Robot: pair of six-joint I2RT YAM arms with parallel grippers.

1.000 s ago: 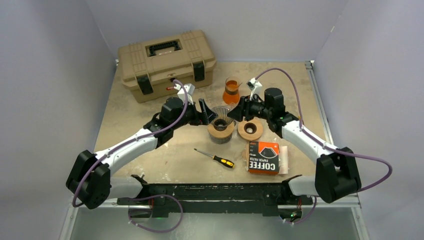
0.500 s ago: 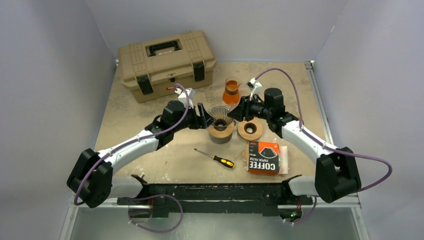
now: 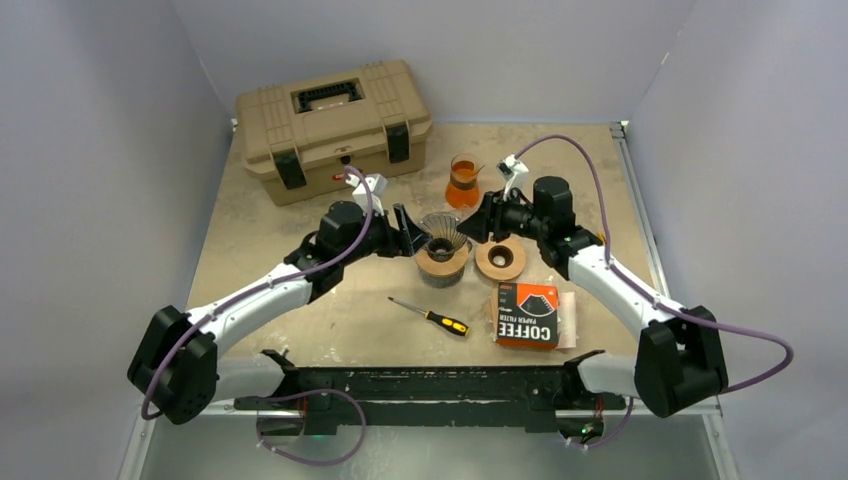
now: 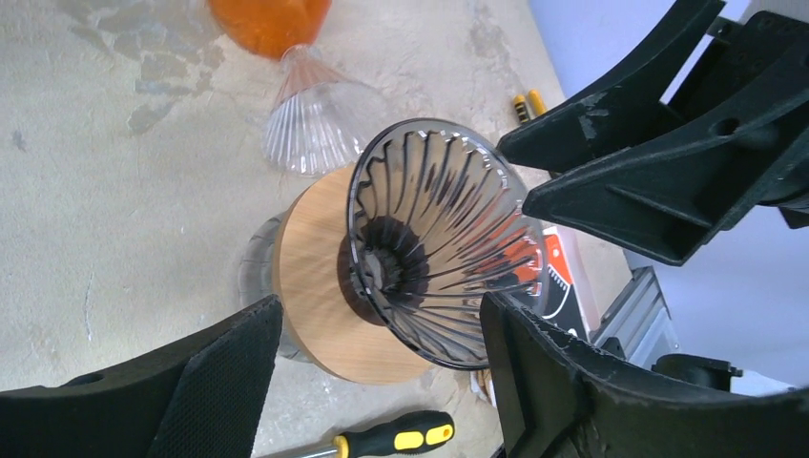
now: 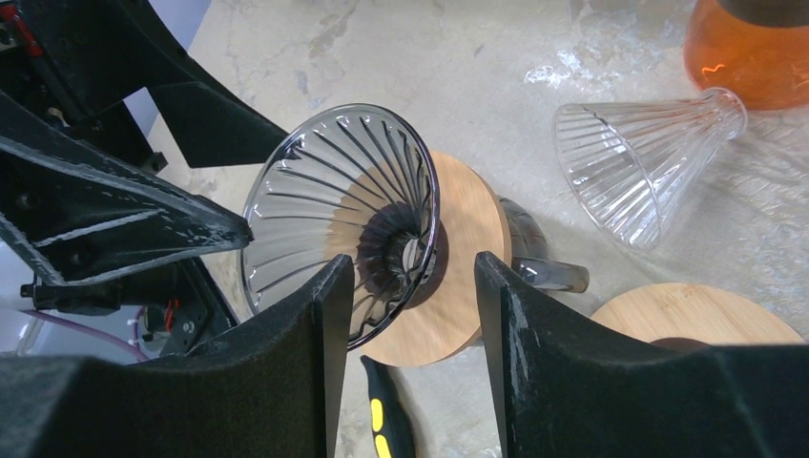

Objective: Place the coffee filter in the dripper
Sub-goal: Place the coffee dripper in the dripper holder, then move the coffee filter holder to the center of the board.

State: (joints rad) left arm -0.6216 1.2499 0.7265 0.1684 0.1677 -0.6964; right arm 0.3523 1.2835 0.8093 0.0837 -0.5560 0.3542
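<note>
We are looking at a smoky, ribbed glass dripper that is sitting in a round wooden collar over a dark glass server. The left gripper is hovering just left of the dripper, its matte black fingers spread apart and gripping nothing. The right gripper is hovering just right of the dripper, jaws likewise parted and empty.

The flat orange-and-black cardboard coffee filter carton is lying in front of the dripper and to its right, well apart from it. A second smooth wooden ring is resting just right of the dripper. A slim black-and-yellow-handled screwdriver is lying in front of it. Behind the dripper, a clear ribbed glass cone is lying on its side near a round orange glass carafe. A tan moulded plastic toolbox is sitting behind the dripper and to its left.
</note>
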